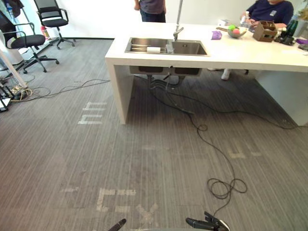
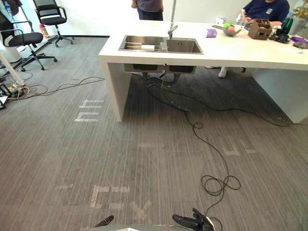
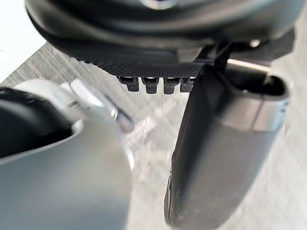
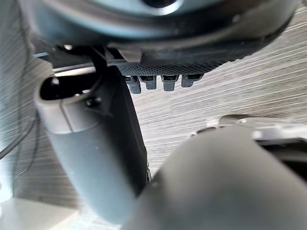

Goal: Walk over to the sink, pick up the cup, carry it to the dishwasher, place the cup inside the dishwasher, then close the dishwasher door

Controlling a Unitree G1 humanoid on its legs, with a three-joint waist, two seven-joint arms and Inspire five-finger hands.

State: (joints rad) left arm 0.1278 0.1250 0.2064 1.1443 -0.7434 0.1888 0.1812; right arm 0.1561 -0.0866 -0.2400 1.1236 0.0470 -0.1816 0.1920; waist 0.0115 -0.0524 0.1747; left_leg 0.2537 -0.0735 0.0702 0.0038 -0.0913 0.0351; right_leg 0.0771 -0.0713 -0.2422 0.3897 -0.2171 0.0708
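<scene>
Step in hand: the walk to the sink, with nothing picked up yet.

- Far left: office chairs [image 1: 26, 43], well off the path.
- Left hand [image 1: 117, 224] is low at the near edge, fingers relaxed, holding nothing.
- Sink [image 1: 187, 48] is set in the white bench [image 1: 250, 53], well ahead across open floor.
- A white object lies on the rack in the left basin, likely the cup [image 1: 153, 49]. It's too small to make out handle or orientation.
- Right hand [image 1: 208, 224] is also low, fingers loosely spread, empty.
- Right end of the bench: a seated person [image 1: 272, 12] and some clutter, clear of the sink.

Next move, as I judge it: close the distance, square up to the left basin, then reach in.

I can't tell where the dishwasher is from here.
</scene>
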